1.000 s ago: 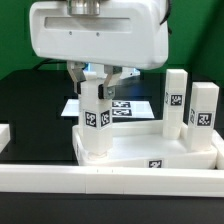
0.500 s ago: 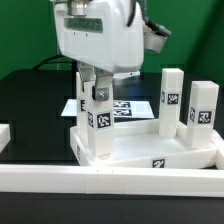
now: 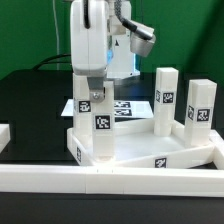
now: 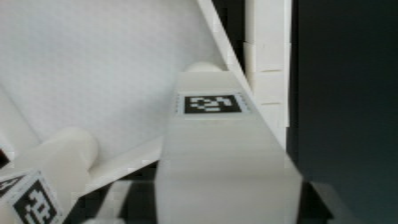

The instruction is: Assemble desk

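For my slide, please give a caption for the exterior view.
Pincer grips a leg standing on the desk top; three other legs already upright.

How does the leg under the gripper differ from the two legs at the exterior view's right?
The gripped leg stands at the desk top's near corner with the gripper on it; the two right legs stand free, farther back. All are white, upright, tagged blocks.
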`<state>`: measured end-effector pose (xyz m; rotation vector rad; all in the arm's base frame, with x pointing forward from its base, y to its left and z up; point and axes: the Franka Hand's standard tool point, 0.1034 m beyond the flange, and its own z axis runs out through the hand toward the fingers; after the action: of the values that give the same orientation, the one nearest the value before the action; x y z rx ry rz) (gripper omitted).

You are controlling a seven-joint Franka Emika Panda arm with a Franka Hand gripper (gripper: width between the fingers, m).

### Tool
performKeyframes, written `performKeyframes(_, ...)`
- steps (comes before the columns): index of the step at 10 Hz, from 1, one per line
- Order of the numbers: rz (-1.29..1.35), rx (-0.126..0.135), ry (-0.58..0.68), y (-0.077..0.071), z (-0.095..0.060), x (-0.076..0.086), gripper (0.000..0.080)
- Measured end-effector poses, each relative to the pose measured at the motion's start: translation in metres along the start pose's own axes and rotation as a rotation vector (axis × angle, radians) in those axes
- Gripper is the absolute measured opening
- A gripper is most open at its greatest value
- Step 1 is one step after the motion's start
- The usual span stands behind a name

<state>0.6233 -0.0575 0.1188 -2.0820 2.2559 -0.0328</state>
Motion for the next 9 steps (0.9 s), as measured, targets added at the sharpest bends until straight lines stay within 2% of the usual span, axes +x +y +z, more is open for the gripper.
performKeyframes(1,-0.007,-0.001,0.000,0.000,0.001,0.000,0.0301)
performKeyframes(2,-0.037,-0.001,0.000,0.000,0.001,0.000,0.0514)
performKeyframes(3,-0.072,-0.001,0.000,0.000,0.000,0.000,0.0606)
performKeyframes(4,-0.136,0.000,0.000,-0.001,0.000,-0.001,0.0606)
performKeyframes(5,-0.268,-0.005,0.010,0.000,0.000,-0.002,0.0642)
performKeyframes(9,-0.692,-0.017,0.020,0.000,0.002,-0.011,0.0649)
